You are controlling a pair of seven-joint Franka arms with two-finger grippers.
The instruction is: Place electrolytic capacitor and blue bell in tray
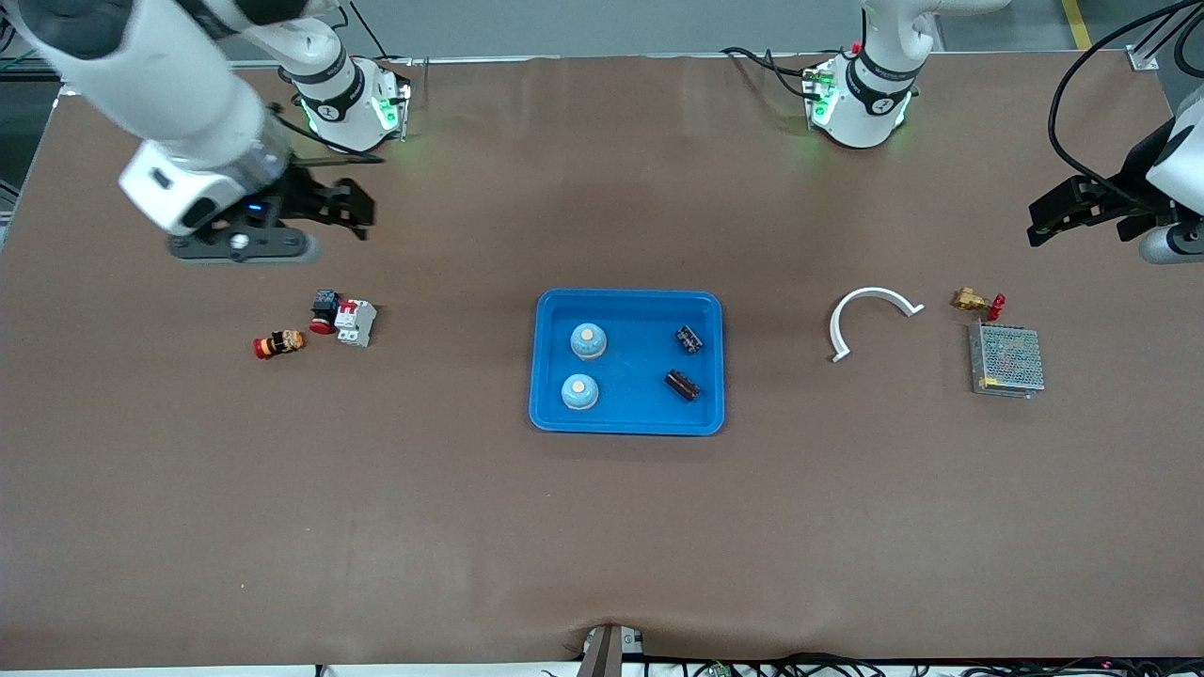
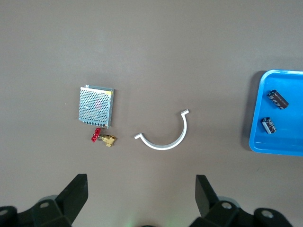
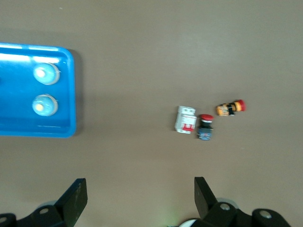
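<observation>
Tray: bright-blue tray (image 1: pixel 627 425) sits mid-tabletop, between the two arms' ends, and it's already loaded!
Blue bells: two of them, blue bell nearer the bases (image 1: pixel 588 341) and blue bell nearer the camera (image 1: pixel 579 392), both upright in the half of the tray toward the right arm's end, apart from each other.
Capacitors: two dark electrolytic capacitors, one (image 1: pixel 689 339) farther from the camera and one (image 1: pixel 682 385) nearer, lying on their sides in the half toward the left arm's end.
Why this layout: my read is each arm served the half on its own side, bells from one end, capacitors from the other; judging by the tray, the task looks done.
Left end effector: left end effector (image 2: pixel 141 189) hangs high over the tabletop's left-arm end, above the white curved bracket (image 1: pixel 870 315), the brass valve with red handle (image 1: pixel 976 302) and the mesh-covered power supply (image 1: pixel 1006 359); fingers spread wide, nothing between them.
Right end effector: right end effector (image 3: pixel 140 189) hovers over its own end, above the white circuit breaker (image 1: pixel 356 322), the red push button (image 1: pixel 324 311) and the orange-and-red part (image 1: pixel 278 344); spread wide and empty too.
Arm pose: both arms pulled clear of the tray, wrists pointing straight down, the left at rest, the right still on the move.
</observation>
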